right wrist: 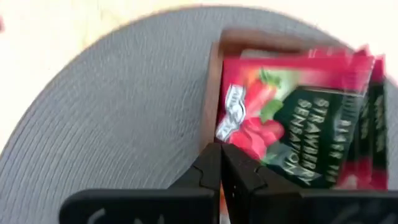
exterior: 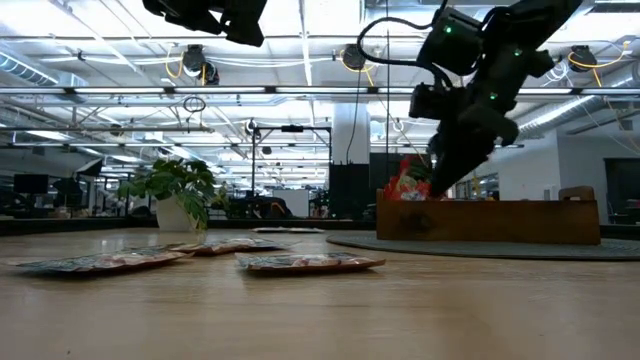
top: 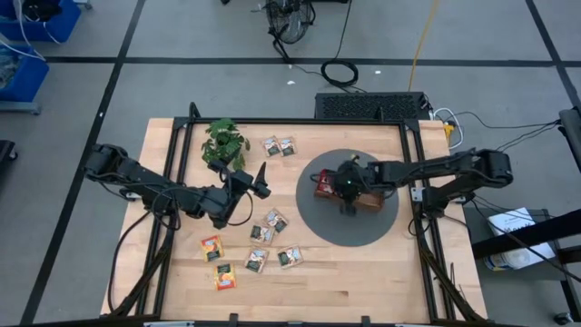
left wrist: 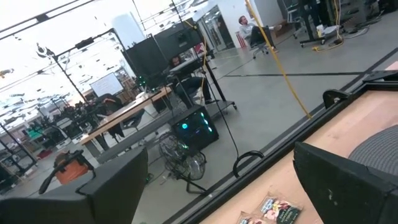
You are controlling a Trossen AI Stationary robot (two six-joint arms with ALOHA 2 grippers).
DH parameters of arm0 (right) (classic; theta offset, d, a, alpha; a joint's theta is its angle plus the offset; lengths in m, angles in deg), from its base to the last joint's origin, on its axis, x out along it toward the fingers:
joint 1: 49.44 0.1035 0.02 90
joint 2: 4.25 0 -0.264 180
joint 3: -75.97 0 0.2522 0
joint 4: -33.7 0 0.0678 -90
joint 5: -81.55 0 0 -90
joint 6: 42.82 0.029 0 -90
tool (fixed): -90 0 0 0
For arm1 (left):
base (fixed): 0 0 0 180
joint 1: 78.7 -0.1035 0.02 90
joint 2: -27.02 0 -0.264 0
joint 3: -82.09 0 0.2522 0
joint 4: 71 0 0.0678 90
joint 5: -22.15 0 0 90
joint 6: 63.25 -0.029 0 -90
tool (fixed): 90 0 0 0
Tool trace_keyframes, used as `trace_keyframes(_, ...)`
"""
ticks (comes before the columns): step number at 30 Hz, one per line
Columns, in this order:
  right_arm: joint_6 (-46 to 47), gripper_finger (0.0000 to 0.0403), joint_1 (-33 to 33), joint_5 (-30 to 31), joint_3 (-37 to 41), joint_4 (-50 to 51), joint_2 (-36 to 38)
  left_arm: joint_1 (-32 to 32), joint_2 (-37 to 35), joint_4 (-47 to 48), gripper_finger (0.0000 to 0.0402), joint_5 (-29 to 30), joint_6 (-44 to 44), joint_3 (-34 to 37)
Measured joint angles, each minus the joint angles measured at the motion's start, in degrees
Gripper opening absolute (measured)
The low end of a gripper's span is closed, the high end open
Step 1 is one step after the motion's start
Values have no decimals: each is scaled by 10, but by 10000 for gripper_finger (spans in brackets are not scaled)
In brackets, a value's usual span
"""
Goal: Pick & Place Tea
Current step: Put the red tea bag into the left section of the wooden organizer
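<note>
Wooden table (top: 363,282) first, with a round grey mat (top: 318,218) at three o'clock carrying the brown tray (top: 370,203). Both dark arms reach in. Right gripper (top: 348,196) hangs over the tray's end compartment, fingers pressed together, empty, just above red tea sachets (right wrist: 292,118) standing inside. Left gripper (top: 256,180), at nine o'clock, hovers spread wide near the plant (top: 223,142). Loose sachets (top: 272,221) lie flat around six o'clock.

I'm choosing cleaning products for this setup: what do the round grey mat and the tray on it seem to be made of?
The round grey mat looks woven or ribbed, fabric or vinyl, matte: fine concentric ridges show. The tray looks like brown wood with a dull finish, though no grain shows.
</note>
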Motion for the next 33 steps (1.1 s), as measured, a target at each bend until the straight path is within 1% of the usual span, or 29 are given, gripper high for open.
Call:
trace_keyframes(2,-12,0,-4,5,0,-10,0,2,0,0,392,0,0,0)
trace_keyframes(6,-17,0,-9,58,0,-10,1,2,0,0,392,0,0,0)
trace_keyframes(11,-19,0,-2,59,0,-8,7,2,0,0,392,0,-1,0)
trace_keyframes(18,-6,0,12,60,0,0,48,2,0,1,392,0,-2,0)
trace_keyframes(21,-15,0,12,76,0,-23,53,2,0,0,392,0,-2,0)
trace_keyframes(25,-37,0,-6,74,-1,-43,29,2,0,1,392,0,-1,0)
trace_keyframes(29,-32,0,-19,72,-1,-23,-6,2,0,1,392,0,0,0)
trace_keyframes(33,-18,0,-13,36,-1,-21,-32,2,0,1,392,0,0,0)
